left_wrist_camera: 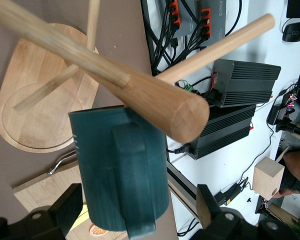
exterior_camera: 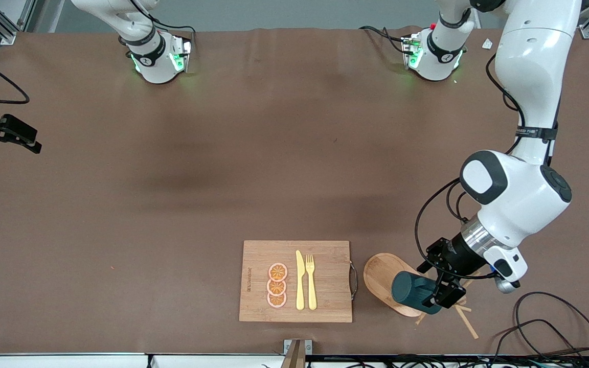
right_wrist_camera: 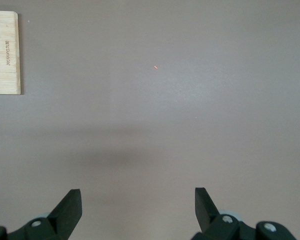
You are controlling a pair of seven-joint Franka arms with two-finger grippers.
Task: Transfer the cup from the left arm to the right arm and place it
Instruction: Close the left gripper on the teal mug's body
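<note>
The cup (exterior_camera: pixel 413 291) is dark teal and smooth-sided. It hangs tilted on a peg of a wooden mug tree (exterior_camera: pixel 376 271) near the table's front edge, toward the left arm's end. In the left wrist view the cup (left_wrist_camera: pixel 120 170) fills the middle with its handle facing the camera, under a thick wooden peg (left_wrist_camera: pixel 140 90). My left gripper (exterior_camera: pixel 435 294) is open with a finger on each side of the cup (left_wrist_camera: pixel 137 200); one finger is close to it and the other stands apart. My right gripper (exterior_camera: pixel 31 140) waits open and empty over the right arm's end of the table (right_wrist_camera: pixel 137 197).
A bamboo cutting board (exterior_camera: pixel 258 276) lies beside the mug tree, toward the right arm's end. It holds three orange slices (exterior_camera: pixel 277 285), a yellow knife (exterior_camera: pixel 300 281) and a yellow fork (exterior_camera: pixel 311 281). Black cables (exterior_camera: pixel 555 327) lie near the front edge by the left arm.
</note>
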